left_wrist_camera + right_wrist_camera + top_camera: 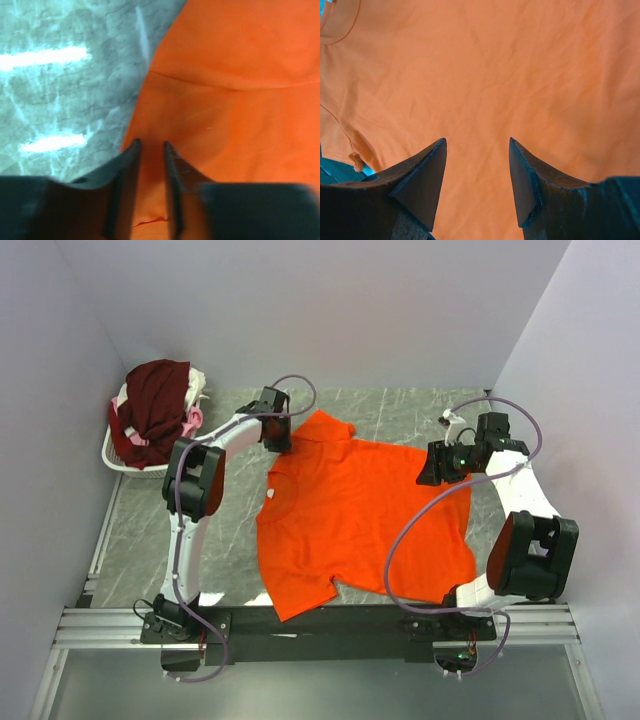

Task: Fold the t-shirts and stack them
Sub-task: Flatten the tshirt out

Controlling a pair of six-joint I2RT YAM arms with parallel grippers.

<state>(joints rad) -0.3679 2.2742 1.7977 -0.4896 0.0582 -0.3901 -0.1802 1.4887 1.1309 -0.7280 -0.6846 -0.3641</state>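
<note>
A bright orange t-shirt [350, 510] lies spread flat on the grey marbled table, collar to the left. My left gripper [278, 435] is at the shirt's far left shoulder. In the left wrist view its jaws [151, 144] stand narrow but apart, astride the orange cloth [240, 115] near its edge. My right gripper [432, 468] hovers over the shirt's far right side. It is open in the right wrist view [477, 141], with only flat orange cloth [480, 65] beneath it. Maroon [155, 405], pink [190, 422] and white [197, 380] t-shirts are heaped at the back left.
A white wire basket [118, 455] at the back left holds the heap of shirts. Bare table [150, 530] shows left of the orange shirt. Grey walls close in on the left, back and right. The arms' mounting rail [320, 625] runs along the near edge.
</note>
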